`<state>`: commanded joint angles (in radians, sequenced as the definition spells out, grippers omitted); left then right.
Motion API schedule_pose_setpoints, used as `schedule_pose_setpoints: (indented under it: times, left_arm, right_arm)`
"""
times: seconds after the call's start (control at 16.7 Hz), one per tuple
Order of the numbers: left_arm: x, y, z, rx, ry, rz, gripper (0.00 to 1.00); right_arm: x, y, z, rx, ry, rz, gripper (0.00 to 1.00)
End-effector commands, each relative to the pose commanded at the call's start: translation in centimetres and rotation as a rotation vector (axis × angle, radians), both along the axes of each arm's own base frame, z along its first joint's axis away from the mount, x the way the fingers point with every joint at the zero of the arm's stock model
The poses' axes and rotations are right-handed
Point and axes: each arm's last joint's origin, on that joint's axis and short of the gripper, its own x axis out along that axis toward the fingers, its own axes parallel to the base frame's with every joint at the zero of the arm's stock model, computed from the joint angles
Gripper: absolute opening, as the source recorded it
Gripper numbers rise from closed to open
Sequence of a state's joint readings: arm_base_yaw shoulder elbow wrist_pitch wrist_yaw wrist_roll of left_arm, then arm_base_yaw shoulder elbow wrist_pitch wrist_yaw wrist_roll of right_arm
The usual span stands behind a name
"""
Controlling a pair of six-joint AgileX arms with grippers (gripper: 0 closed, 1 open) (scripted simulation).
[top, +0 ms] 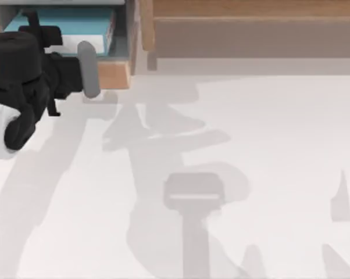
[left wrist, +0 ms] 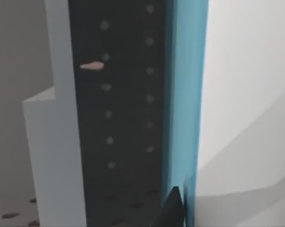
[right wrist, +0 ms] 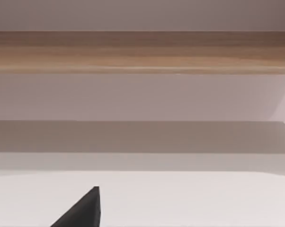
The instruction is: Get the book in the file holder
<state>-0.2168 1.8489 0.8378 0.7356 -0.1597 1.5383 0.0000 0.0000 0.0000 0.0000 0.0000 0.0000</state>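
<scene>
Top view: my left arm (top: 29, 75) sits at the upper left of the frame, reaching over the front of the holder (top: 114, 72). The book (top: 76, 26) lies inside the holder, teal cover up, white page edge along its front side, partly hidden under the arm. The holder's tan front panel shows just right of the arm's grey wrist part. I can't tell the left pincer state from here.

Left wrist view fills in the close-up the top view lacks: the book's (left wrist: 185, 109) teal edge runs top to bottom of the frame, right against a dark perforated wall of the holder (left wrist: 119, 118), with a pale grey wall at its far side. One dark fingertip (left wrist: 173, 210) shows at the bottom edge, touching or just beside the teal edge; which, I can't tell. The second finger is out of frame, so left pincer state: cannot tell.

The long brown shelf (top: 250, 26) spans the upper right of the top view, apart from the holder. The white counter (top: 250, 174) carries arm shadows.

Right wrist view: the shelf (right wrist: 142, 52) edge across the upper frame, counter (right wrist: 204, 198) below, one dark fingertip (right wrist: 85, 210) at the bottom left. Right pincer state: cannot tell.
</scene>
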Motion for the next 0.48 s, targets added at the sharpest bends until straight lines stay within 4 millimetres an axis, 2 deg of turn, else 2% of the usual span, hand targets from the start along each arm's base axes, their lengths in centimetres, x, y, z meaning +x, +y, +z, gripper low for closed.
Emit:
schedule_pose_setpoints:
  times: [0.3, 0.48]
  left_arm:
    - [0.00, 0.00, 0.00, 0.000, 0.000, 0.000, 0.98]
    - [0.00, 0.00, 0.00, 0.000, 0.000, 0.000, 1.00]
  right_arm:
    - [0.00, 0.00, 0.00, 0.000, 0.000, 0.000, 1.00]
    - [0.00, 0.00, 0.00, 0.000, 0.000, 0.000, 1.00]
